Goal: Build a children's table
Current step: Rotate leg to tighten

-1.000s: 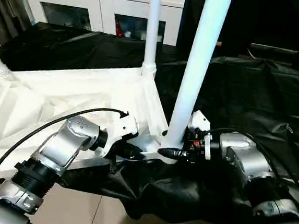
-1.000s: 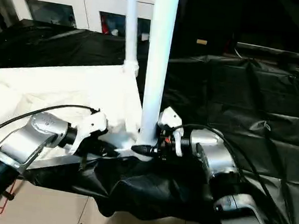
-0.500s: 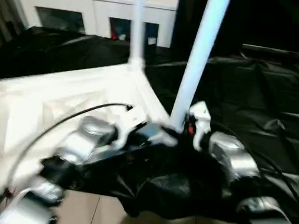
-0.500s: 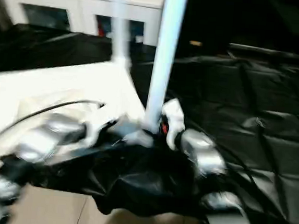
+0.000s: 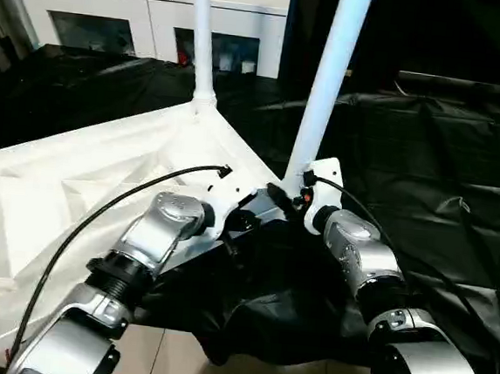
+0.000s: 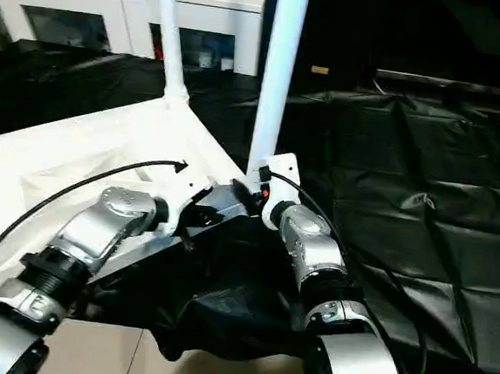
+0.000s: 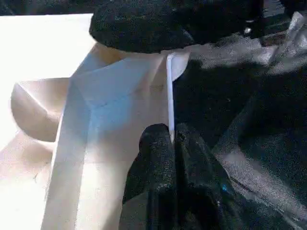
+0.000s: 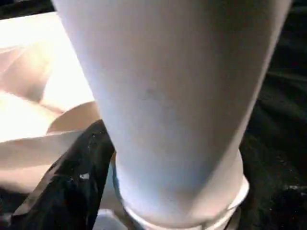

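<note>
Both hands moved table top (image 5: 75,180) farther away, turning it.

You look out over a counter (image 5: 428,159) draped in creased black sheeting (image 6: 406,209), its glossy folds catching light from above. The sheeting hangs in loose bunches over the near edge, above a floor (image 5: 173,360) of pale tiles with thin grout lines. Behind the counter, on your left, a white cabinet (image 5: 151,16) stands along the back of the room, its two glass doors (image 6: 63,24) showing small, dim items you cannot make out. A small object sits on the cabinet's top, cut off by the frame's edge. To the cabinet's right, the background drops into deep shadow, where a dark horizontal ledge (image 5: 469,84) is faintly lit.
</note>
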Robot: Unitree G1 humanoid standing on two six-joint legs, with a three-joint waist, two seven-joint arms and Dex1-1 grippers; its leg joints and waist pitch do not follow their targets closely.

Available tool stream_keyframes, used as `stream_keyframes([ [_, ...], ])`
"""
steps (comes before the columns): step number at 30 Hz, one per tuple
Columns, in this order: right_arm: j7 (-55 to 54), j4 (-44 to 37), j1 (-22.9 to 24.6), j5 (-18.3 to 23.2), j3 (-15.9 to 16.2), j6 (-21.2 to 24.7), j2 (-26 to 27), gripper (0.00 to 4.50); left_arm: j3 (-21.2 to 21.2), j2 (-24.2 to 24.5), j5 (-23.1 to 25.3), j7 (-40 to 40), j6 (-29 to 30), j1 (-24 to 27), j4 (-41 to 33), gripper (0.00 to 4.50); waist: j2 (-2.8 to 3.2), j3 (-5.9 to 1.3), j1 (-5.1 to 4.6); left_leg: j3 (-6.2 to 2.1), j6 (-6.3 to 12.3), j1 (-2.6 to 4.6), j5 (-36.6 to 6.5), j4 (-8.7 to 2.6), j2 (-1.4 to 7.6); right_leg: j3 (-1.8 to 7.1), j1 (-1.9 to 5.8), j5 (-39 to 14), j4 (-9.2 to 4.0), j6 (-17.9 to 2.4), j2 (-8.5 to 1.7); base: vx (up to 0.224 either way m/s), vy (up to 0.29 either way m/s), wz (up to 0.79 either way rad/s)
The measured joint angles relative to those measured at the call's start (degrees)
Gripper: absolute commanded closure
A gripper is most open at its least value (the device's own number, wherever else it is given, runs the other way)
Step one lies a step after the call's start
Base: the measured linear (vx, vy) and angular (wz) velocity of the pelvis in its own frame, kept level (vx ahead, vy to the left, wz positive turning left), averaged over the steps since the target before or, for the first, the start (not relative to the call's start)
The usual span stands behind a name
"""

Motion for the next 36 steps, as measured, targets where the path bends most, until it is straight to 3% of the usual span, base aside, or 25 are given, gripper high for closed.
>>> stream_keyframes([
  [8,18.16,-8.30,5.92,-0.17,5.36,-2.20,-6.66,0.60,-0.84,4.36,-1.20,-9.76,-2.25,2.74,-3.95,4.50,0.08,0.05,1.07,0.05,0.01,-0.11,0.00,0.03,-0.03,0.01,-0.02,0.00,-0.09,0.00,-0.03,0.000,0.000,0.00],
  [11,27.44,-13.17,8.34,1.35,7.68,-0.63,-10.90,0.60,-1.55,6.25,-2.79,-13.75,-3.46,4.33,-6.03,4.50,0.19,0.11,1.81,0.08,0.02,-0.10,0.00,0.01,-0.01,-0.01,-0.01,-0.01,-0.11,0.00,-0.03,0.000,0.000,0.00],
  [16,35.50,-17.21,9.44,2.24,9.64,1.30,-14.32,0.60,-2.14,8.04,-3.54,-17.99,-3.90,5.37,-7.95,4.50,0.30,0.18,2.02,0.09,0.02,-0.08,0.01,0.04,0.00,-0.02,-0.01,-0.01,-0.03,0.00,-0.02,0.000,0.000,0.00],
  [21,40.31,-20.03,10.61,3.02,10.54,3.63,-16.56,1.03,-2.64,9.19,-4.16,-21.08,-3.91,6.25,-9.10,4.50,0.29,0.18,2.33,0.08,0.02,-0.08,0.01,0.05,0.00,-0.01,-0.01,-0.01,-0.03,0.00,-0.03,0.000,0.000,0.00],
  [27,41.26,-21.49,10.95,3.53,11.06,4.77,-16.84,1.57,-2.90,9.79,-4.38,-22.08,-4.23,6.56,-9.84,4.50,0.30,0.17,2.43,0.09,0.02,-0.09,0.01,0.06,0.00,0.00,-0.01,-0.01,-0.03,0.00,-0.03,0.000,0.000,0.00],
  [32,40.25,-22.31,11.83,3.51,10.65,5.46,-16.46,1.73,-2.85,9.52,-4.31,-21.61,-4.08,6.71,-9.76,4.50,0.28,0.16,2.55,0.09,0.02,-0.08,0.01,0.06,0.00,0.00,-0.01,-0.01,-0.02,0.00,-0.03,0.000,0.000,0.00],
  [36,28.02,-18.98,11.16,1.75,7.55,5.37,-12.08,1.73,-1.26,6.05,-2.45,-14.55,-3.05,5.14,-5.97,4.50,0.24,0.14,1.85,0.08,0.01,0.06,0.02,0.18,-0.01,0.05,0.10,0.02,0.08,-0.02,-0.03,0.000,0.000,0.00],
])
